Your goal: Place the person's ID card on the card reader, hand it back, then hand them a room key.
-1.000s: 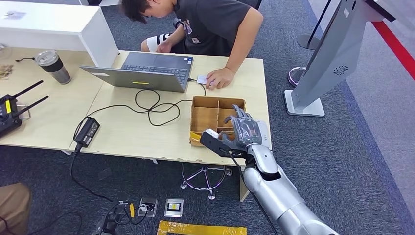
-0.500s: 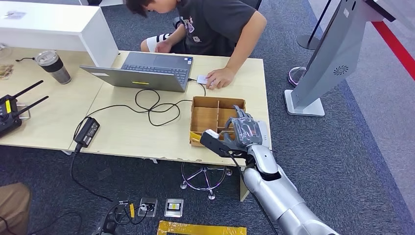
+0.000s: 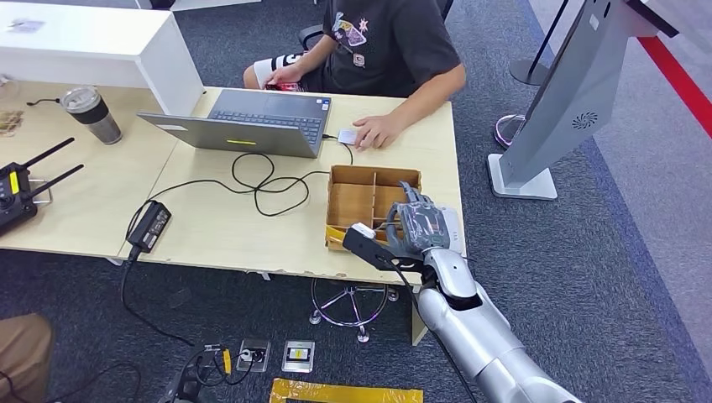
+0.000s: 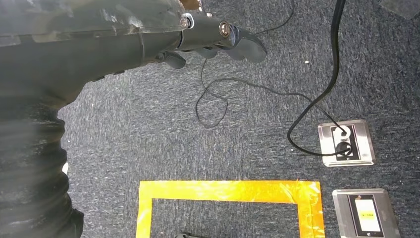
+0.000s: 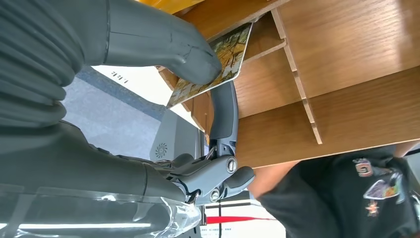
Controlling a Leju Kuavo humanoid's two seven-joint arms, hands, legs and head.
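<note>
1. The robot's right hand (image 3: 417, 227) reached over the near right corner of the pale wooden bench (image 3: 218, 231), above the brown wooden divided tray (image 3: 353, 199).
2. In the right wrist view, the thick grey thumb (image 5: 168, 47) and a darker finger (image 5: 224, 111) pinched a thin picture-printed card (image 5: 218, 62) between them, so that hand was clamped on the card.
3. The card sat tilted at the edge of a tray compartment; I could not tell whether it touched the wood.
4. The robot's left hand (image 4: 208, 39) hung low over the dark grey carpet (image 4: 198, 144), its dark fingers curled inward with nothing in them.
5. Beneath that hand lay a yellow tape rectangle (image 4: 228, 196) and two metal floor sockets (image 4: 345, 142), with a black cable plugged into one.
6. A person in a dark printed T-shirt (image 3: 382, 42) sat at the far side of the bench, one hand (image 3: 375, 132) resting just beside a small white card.
7. An open grey laptop (image 3: 252, 122) stood left of that card, with black cables (image 3: 260, 180) looping across the bench toward a black power brick (image 3: 149, 225).
8. A steel tumbler with a clear lid (image 3: 91, 113) stood far left, and a black radio unit with antennas (image 3: 21, 191) lay at the left edge.
9. A grey standing kiosk (image 3: 571, 101) rose on the carpet to the right of the bench.
</note>
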